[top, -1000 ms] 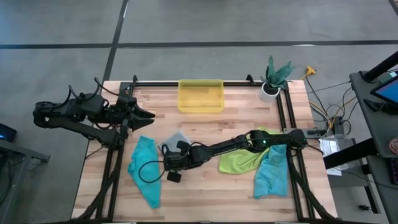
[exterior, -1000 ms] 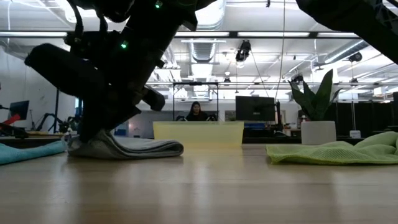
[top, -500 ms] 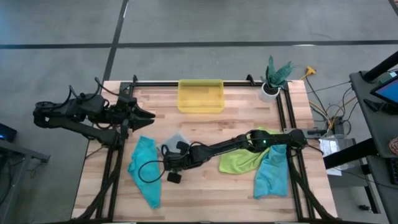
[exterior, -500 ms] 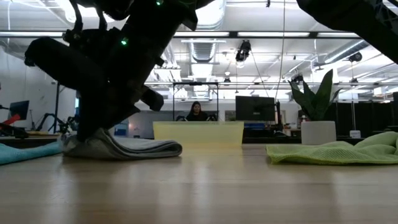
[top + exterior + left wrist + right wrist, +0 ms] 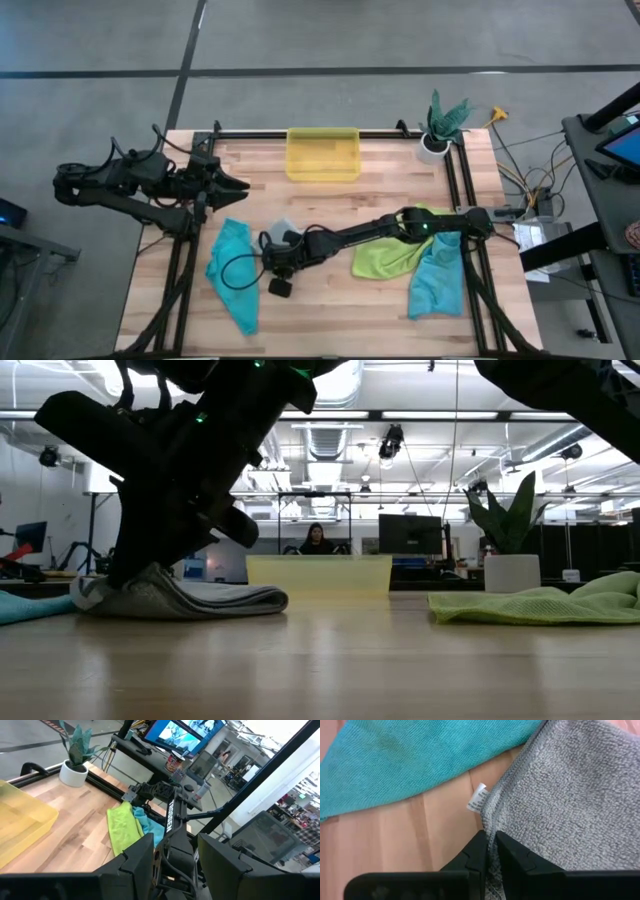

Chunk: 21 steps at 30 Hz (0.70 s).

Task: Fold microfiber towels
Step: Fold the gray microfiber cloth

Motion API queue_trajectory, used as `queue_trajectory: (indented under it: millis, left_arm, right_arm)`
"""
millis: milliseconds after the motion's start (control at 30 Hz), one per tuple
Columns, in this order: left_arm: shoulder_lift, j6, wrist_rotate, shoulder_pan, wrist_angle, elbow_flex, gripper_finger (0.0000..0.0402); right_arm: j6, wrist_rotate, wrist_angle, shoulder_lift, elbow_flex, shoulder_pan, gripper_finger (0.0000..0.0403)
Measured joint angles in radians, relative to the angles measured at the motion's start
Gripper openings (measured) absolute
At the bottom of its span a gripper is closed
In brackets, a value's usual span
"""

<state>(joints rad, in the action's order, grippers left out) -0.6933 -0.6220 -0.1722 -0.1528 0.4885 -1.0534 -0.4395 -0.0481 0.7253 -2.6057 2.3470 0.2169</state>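
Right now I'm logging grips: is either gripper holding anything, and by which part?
The right gripper pinches the grey towel by its hemmed edge, near the white tag. The left gripper holds nothing.

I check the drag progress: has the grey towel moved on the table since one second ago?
Yes. In the low view the grey towel, pinched by the right gripper, has slid leftwards, away from the yellow bin.

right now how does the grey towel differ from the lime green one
The grey towel is folded into a flat stack and pinched at its edge by the right gripper; the lime green towel lies loose and rumpled, partly overlapped by a teal towel, with no gripper on it. Both rest on the table.
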Motion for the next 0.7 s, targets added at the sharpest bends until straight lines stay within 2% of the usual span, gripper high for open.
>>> queue_trajectory:
  millis: [200,367,600,700]
  left_arm:
    - [0.0,0.0,0.0,0.0,0.0,0.0,0.014]
    - [0.0,0.0,0.0,0.0,0.0,0.0,0.014]
    - [0.0,0.0,0.0,0.0,0.0,0.0,0.014]
    - [0.0,0.0,0.0,0.0,0.0,0.0,0.014]
  right_arm:
    - [-0.006,0.074,-0.036,0.0,0.0,-0.01,0.0034]
    - [-0.008,0.089,-0.058,0.0,0.0,-0.013,0.0036]
    - [-0.032,0.1,-0.045,0.0,0.0,-0.015,0.008]
    - [-0.032,0.1,-0.023,0.0,0.0,-0.015,0.0082]
